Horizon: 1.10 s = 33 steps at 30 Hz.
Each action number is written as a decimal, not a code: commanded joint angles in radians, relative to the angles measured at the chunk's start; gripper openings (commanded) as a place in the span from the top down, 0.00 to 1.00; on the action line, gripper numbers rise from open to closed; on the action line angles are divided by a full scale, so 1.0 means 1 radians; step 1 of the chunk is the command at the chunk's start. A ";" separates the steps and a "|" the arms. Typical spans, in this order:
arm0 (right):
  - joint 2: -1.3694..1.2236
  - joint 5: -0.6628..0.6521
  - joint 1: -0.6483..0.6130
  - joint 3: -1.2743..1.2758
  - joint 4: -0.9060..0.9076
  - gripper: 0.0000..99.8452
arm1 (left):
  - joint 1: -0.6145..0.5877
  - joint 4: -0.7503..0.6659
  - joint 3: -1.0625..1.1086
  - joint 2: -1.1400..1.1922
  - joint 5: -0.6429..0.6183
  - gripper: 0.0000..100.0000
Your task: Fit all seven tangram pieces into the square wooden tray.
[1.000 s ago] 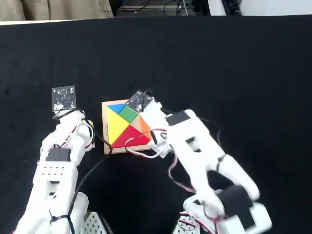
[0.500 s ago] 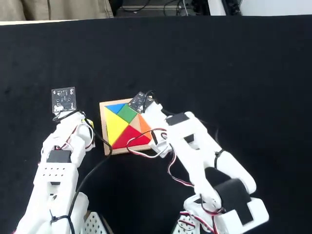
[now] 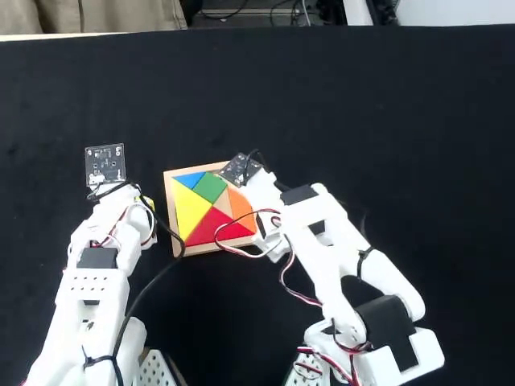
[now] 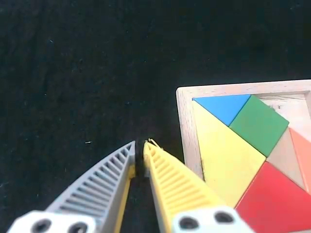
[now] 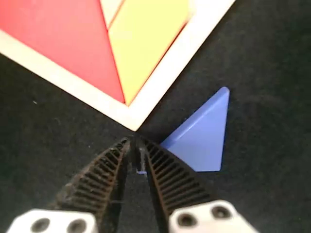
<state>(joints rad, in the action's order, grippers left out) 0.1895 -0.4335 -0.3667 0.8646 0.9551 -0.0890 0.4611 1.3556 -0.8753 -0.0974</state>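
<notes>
The square wooden tray (image 3: 170, 213) lies between my two arms, holding a blue triangle (image 4: 221, 106), a green square (image 4: 258, 125), a big yellow triangle (image 4: 223, 160), a big red triangle (image 4: 274, 196) and an orange piece (image 3: 239, 202), with bare wood around them. A loose violet-blue triangle (image 5: 201, 138) rests on the cloth just off a tray (image 5: 163, 73) corner. My right gripper (image 5: 136, 143) is shut, its tips at that corner and over the triangle's point. My left gripper (image 4: 141, 144) is shut beside the tray's (image 4: 184, 121) outer edge, holding nothing.
Black cloth covers the table (image 3: 386, 121). The right arm (image 3: 310, 221) leans over the tray's right side in the high view. The left arm (image 3: 100, 257) stands left of the tray, with a small square board (image 3: 105, 163) above it.
The right arm has shifted a little to the right and back, and the tray has turned slightly with it. The left arm has kept still.
</notes>
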 commanded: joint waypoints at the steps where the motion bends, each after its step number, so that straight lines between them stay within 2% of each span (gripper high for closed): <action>1: 0.044 -0.002 0.020 0.002 0.009 0.99 | 0.013 -0.017 -0.008 -0.020 0.000 0.95; 5: 0.044 -0.003 0.044 0.001 0.009 0.99 | 0.013 -0.017 -0.005 -0.020 0.000 0.95; 10: 0.044 -0.071 0.176 -0.007 0.008 0.99 | 0.013 -0.014 -0.005 -0.020 0.000 0.95; 14: 0.045 -0.075 0.252 -0.005 -0.032 0.99 | 0.013 -0.015 -0.005 -0.020 0.000 0.95; 25: 0.242 -0.077 0.267 -0.039 0.026 0.99 | 0.013 -0.018 -0.005 -0.020 0.000 0.95; 27: 0.240 -0.077 0.293 -0.070 0.052 0.94 | 0.013 -0.018 -0.005 -0.018 0.000 0.95; 30: 0.156 -0.069 0.301 -0.124 0.109 0.75 | 0.013 -0.018 -0.008 -0.017 0.000 0.95; 33: 0.039 -0.078 0.284 -0.173 0.109 0.71 | 0.013 -0.018 -0.010 -0.014 0.000 0.95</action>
<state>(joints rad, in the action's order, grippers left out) 0.3030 -0.5025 -0.0844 0.7772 1.0533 -0.0890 0.4611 1.3556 -0.8753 -0.0974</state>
